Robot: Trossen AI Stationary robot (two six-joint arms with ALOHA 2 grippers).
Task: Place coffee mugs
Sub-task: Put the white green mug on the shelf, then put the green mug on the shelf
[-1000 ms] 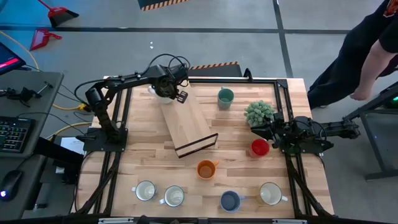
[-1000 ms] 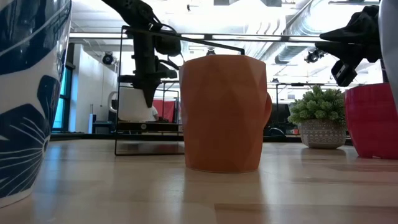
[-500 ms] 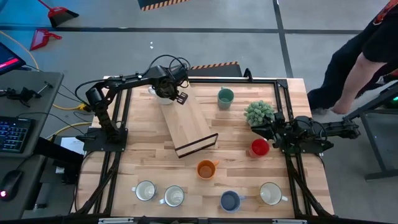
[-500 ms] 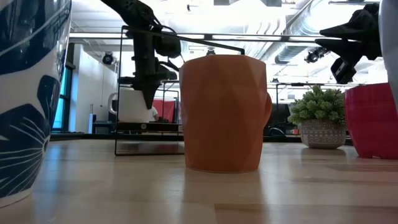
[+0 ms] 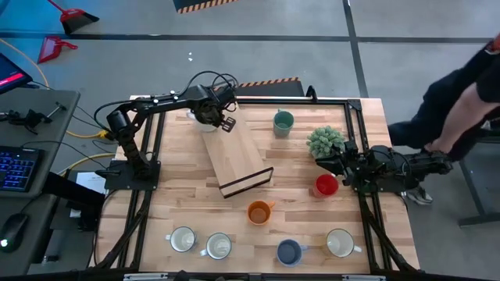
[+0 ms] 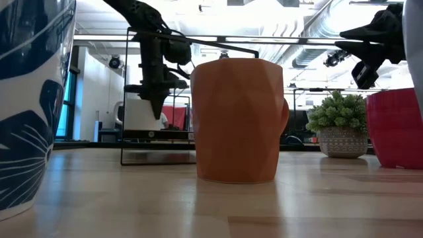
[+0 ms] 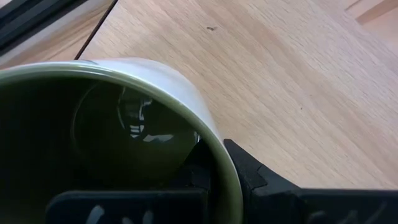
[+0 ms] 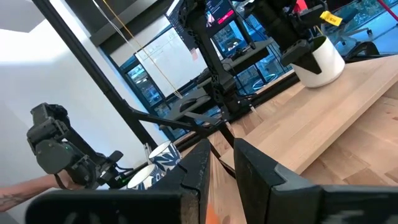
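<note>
Mugs stand spread over the wooden counter (image 5: 180, 199); along its near edge in the high view sit two white mugs (image 5: 182, 240), (image 5: 219, 246), a blue mug (image 5: 289, 252) and a cream mug (image 5: 339, 243); an orange mug (image 5: 258, 211) stands alone nearer the middle, and it fills the centre of the low view (image 6: 236, 119); a red mug (image 5: 326, 185) sits just beside the right end effector (image 5: 337, 167), between it and the counter's middle; a teal mug (image 5: 283, 122) stands near the far edge, with a spiky potted plant (image 5: 325, 141) close to it; a wooden board with a dark frame (image 5: 237, 160) lies slanted across the far middle; the left end effector (image 5: 205, 117) hangs at the board's far end, pinching the rim of a pale mug with an olive-green inside (image 7: 124, 134), one finger (image 7: 249, 174) outside the wall and the other inside; that mug is low over the board in the low view (image 6: 140, 111), though contact cannot be made out; the right end effector's fingers (image 8: 252, 165) stand slightly parted with nothing between them; a person's legs (image 5: 457, 97) show beyond the counter's right side.
</note>
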